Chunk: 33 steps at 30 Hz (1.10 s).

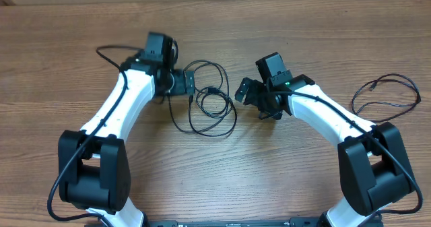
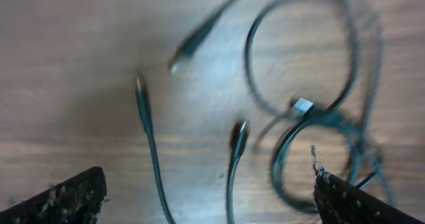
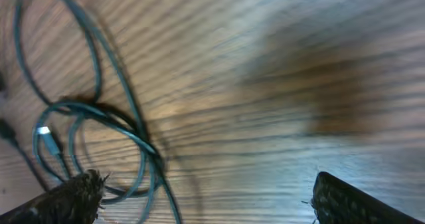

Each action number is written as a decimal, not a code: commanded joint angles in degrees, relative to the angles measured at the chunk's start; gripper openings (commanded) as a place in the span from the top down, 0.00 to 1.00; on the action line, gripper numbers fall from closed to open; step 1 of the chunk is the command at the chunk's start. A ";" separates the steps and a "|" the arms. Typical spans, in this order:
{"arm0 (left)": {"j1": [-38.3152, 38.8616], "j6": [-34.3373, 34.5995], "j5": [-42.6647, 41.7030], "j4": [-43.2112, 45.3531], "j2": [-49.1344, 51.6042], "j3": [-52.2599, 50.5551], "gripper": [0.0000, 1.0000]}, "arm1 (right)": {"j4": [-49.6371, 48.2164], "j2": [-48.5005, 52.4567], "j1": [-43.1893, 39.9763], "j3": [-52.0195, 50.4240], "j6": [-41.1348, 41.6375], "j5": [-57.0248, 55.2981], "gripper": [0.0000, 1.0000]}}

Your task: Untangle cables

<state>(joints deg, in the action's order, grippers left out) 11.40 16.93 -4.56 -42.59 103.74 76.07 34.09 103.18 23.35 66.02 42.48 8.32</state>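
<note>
**Desk** (image 1: 269, 183): wooden, and carries every item below.

**Left claw** (image 1: 193, 85): jaws wide, holding nothing. It hovers over the left edge of the tangle.

**Right claw** (image 1: 241, 92): jaws wide and empty, with the tangle just ahead of its fingertips.

**Tangle** (image 1: 210, 107): thin black cables in overlapping loops, lying between the two claws with several loose ends trailing.

**Single cable** (image 1: 387, 95): well apart from the right claw, behind its arm, and seemingly already separated.

**Plug** (image 2: 303, 106): silver-tipped, sitting at the crossing of the loops beneath the left claw.

**Step, as judged:** between grasps, choosing the next strand.

**Next move calls for:** one claw pinning the loops while the other nips a free end and draws it clear without dragging the whole knot.
</note>
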 commanded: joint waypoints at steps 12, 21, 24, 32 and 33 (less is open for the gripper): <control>0.26 -1.70 1.66 4.55 -0.26 6.91 0.00 | 1.36 -0.17 -0.46 -0.50 1.01 8.85 0.00; 1.99 -1.49 -4.48 -0.61 -0.26 6.84 0.16 | 4.83 -0.17 -2.62 -0.52 1.25 4.66 0.00; 4.35 -1.55 -3.52 -2.93 -0.26 6.64 0.15 | 4.22 -0.17 -3.17 -1.22 3.02 3.30 0.00; 10.60 -1.22 0.85 -4.09 -0.24 6.56 0.19 | 4.11 -0.17 -3.43 -1.68 4.22 0.42 0.00; 11.23 -0.83 1.84 -3.93 -0.09 6.56 0.19 | 4.20 -0.17 -3.69 -1.70 4.22 -0.07 0.00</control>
<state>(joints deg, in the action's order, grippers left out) 20.78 15.94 -5.87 -46.76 103.74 82.24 38.24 103.18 20.18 64.69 45.91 11.22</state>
